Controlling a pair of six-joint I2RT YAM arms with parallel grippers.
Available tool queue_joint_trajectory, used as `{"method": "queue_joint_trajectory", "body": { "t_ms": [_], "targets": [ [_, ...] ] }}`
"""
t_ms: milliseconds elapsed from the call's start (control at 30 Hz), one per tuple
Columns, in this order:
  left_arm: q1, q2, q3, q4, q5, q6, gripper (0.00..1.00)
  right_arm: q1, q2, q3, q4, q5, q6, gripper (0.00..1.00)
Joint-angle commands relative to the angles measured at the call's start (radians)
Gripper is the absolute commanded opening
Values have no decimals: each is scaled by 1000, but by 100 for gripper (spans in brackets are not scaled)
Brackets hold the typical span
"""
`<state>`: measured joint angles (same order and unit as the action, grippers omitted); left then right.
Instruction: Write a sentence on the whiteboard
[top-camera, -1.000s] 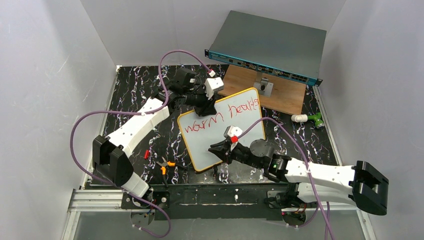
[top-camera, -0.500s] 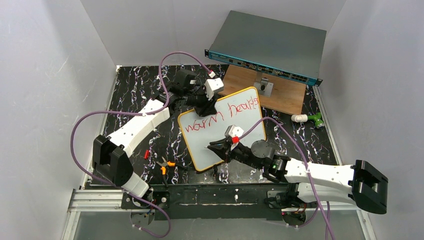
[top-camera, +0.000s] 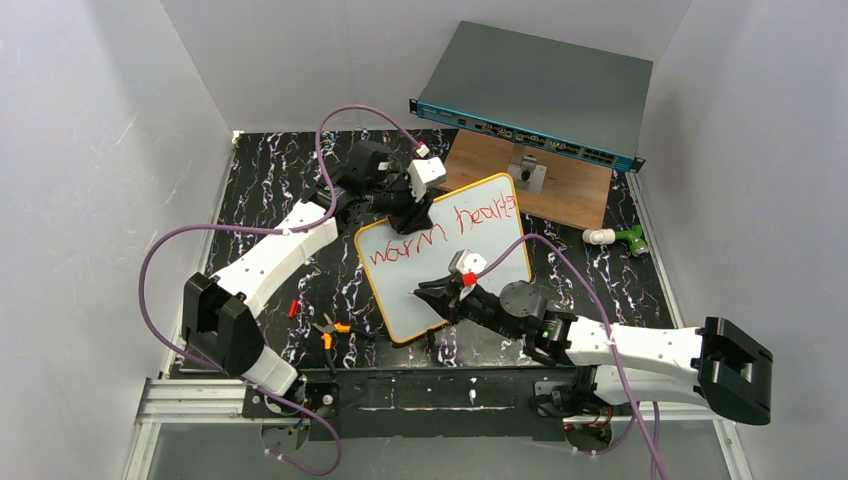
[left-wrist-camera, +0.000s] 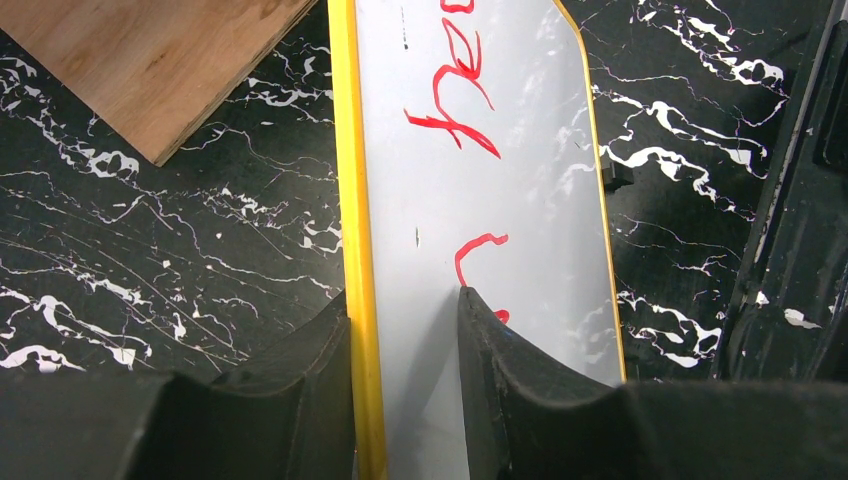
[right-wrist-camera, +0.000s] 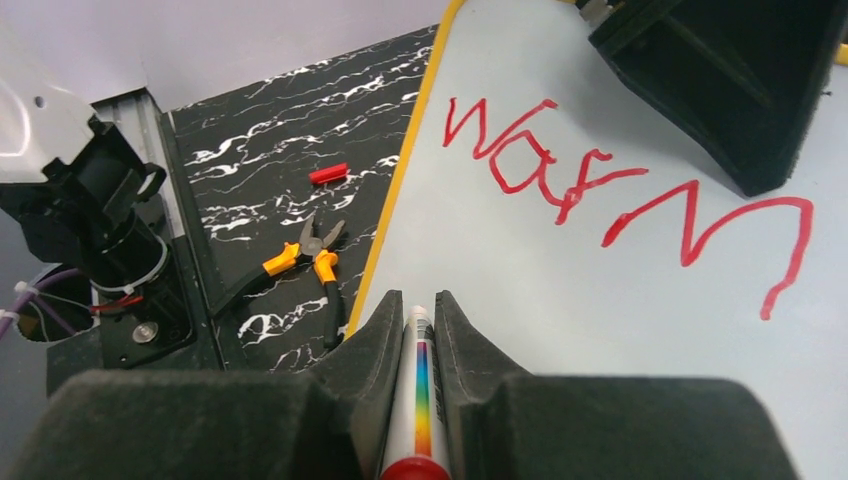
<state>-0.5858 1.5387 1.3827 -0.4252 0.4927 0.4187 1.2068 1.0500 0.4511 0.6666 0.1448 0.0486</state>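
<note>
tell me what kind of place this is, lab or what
Probably a robotics lab test cell: white walls box in a black marbled table, a left arm and right arm are bolted to its near edge, and a rack-mount box sits at the back.

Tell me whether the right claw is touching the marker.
Touching. The right wrist view shows the marker pinched between both fingers of the right claw, with no gap on either side.

Surface: my table (top-camera: 260, 190), black with white marble veining.
Centre: whiteboard (top-camera: 398, 290), resting on small black feet.
Far right: wooden board (top-camera: 580, 190), lying flat.
Near left: orange-handled pliers (top-camera: 328, 330), small red piece (top-camera: 293, 308) just beside them.
Right edge: green and white tool (top-camera: 620, 237).
</note>
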Motion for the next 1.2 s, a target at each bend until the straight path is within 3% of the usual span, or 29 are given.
{"method": "queue_joint_trajectory", "body": {
  "t_ms": [0,167,1167],
  "targets": [
    [-19,29,-59,-143,-150,162,0,7,7,1,64,79,4,1],
    [-18,28,-59,-136,-146,155,0,8,35,16,15,145,6,1],
    [-19,13,-76,-117,-128,132,0,39,280,157,34,59,-14,1]
  ]
}}
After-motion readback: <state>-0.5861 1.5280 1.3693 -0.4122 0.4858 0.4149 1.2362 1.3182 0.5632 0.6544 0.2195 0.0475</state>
